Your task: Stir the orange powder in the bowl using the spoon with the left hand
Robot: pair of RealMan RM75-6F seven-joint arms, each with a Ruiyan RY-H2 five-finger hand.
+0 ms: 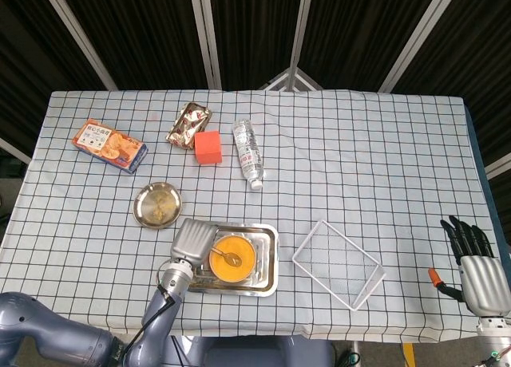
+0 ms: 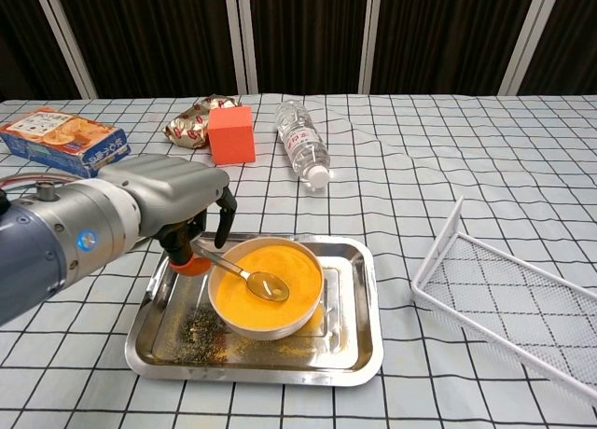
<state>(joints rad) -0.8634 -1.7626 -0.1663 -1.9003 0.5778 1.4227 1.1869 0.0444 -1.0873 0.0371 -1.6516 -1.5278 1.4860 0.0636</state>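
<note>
A bowl (image 2: 266,284) of orange powder (image 1: 233,255) stands in a steel tray (image 2: 354,354), with loose powder spilled on the tray floor. A metal spoon (image 2: 244,274) lies with its scoop on the powder and its handle over the bowl's left rim. My left hand (image 2: 173,200) hovers over the tray's left end. Its dark fingers (image 2: 225,216) hang apart above the handle, and its orange thumb tip (image 2: 191,262) sits right beside the handle's end without a visible pinch. In the head view the left hand (image 1: 192,241) covers the tray's left part. My right hand (image 1: 473,262) stays at the table's right edge, fingers spread and empty.
A wire basket (image 2: 508,294) lies right of the tray. A small steel dish (image 1: 156,205) sits behind the left hand. At the back are a cracker box (image 2: 65,137), a snack packet (image 2: 191,123), an orange-red cube (image 2: 231,134) and a lying water bottle (image 2: 303,149).
</note>
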